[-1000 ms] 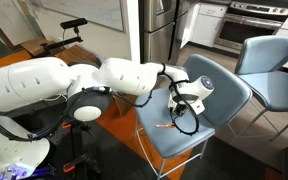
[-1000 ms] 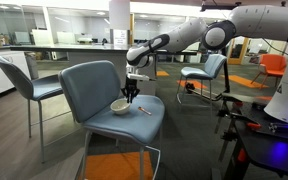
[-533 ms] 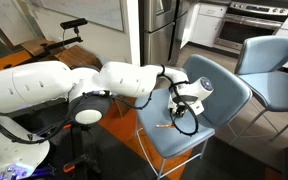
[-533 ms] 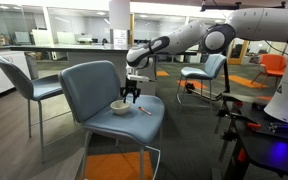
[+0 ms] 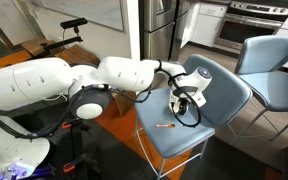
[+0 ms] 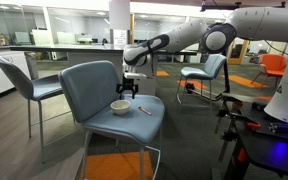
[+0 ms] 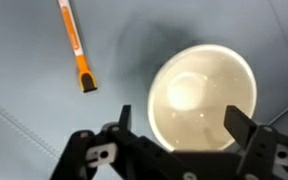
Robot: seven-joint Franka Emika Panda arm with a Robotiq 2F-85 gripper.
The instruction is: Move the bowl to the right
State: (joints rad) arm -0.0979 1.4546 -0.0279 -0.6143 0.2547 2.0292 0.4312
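We've got the black gripper (image 6: pixel 127 92) spread wide, hovering over the small cream-white round bowl (image 6: pixel 120 106) toward the grey-blue padded chair seat's (image 6: pixel 106 128) back edge, probably not touching.

Bare seat (image 6: pixel 134 128) surrounds the bowl (image 6: pixel 120 106); orange stick (image 6: pixel 144 110) lies beside, backrest (image 6: pixel 89 85) behind.

The table (image 6: pixel 132 126) is the blue-grey padded seat of a chair. The bowl (image 6: pixel 120 106) stands upright on it, cream-white with a pale yellowish inside. An orange-and-white stick (image 6: pixel 144 110) lies flat on the seat near the bowl, clear of its rim.
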